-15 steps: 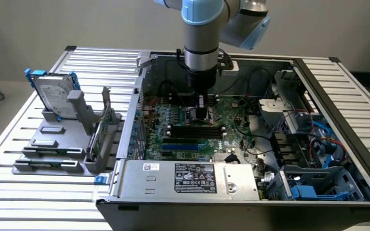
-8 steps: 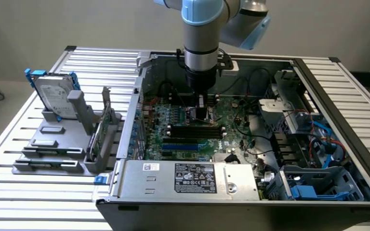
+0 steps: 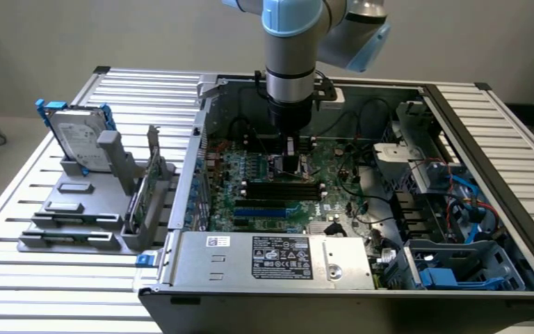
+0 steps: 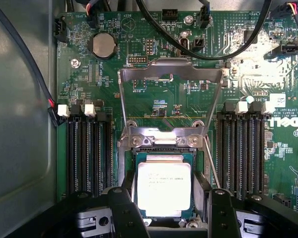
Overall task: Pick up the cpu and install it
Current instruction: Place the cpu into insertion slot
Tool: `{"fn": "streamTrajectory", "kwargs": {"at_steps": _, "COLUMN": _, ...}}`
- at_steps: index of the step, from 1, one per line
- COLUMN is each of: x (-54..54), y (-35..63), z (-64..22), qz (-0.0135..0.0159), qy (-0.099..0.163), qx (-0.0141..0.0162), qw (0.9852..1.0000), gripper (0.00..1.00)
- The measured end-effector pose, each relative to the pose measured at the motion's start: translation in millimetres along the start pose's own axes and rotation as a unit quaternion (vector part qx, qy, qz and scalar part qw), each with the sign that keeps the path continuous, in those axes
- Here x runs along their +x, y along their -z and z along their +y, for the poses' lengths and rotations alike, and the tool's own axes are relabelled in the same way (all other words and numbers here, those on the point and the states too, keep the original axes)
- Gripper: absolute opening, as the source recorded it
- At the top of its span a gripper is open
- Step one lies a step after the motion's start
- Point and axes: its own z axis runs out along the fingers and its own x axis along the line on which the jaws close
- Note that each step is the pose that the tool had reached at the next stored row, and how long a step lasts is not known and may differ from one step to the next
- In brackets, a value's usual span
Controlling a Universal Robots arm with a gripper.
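The cpu, a small square chip with a dull silver top on a green edge, lies level between my gripper's two black fingers. The fingers stand open, clear of its two opposite sides. It sits over the open socket on the green motherboard, whose metal load plate is swung up and back. Seen from the exterior view, my gripper reaches straight down into the open computer case, low over the board.
Black memory slots flank the socket on both sides, and black cables arch over the board. Outside the case, at the exterior view's left, a silver hard drive with blue brackets stands in a grey fixture. The power supply lies at the case's near edge.
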Motion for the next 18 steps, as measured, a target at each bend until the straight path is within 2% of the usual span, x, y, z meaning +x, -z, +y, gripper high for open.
{"fn": "streamTrajectory", "kwargs": {"at_steps": 18, "x": 0.0, "y": 0.0, "z": -0.3, "qz": 0.0001, "qy": 0.0, "qx": -0.0004, "qw": 1.0, "gripper": 0.55}}
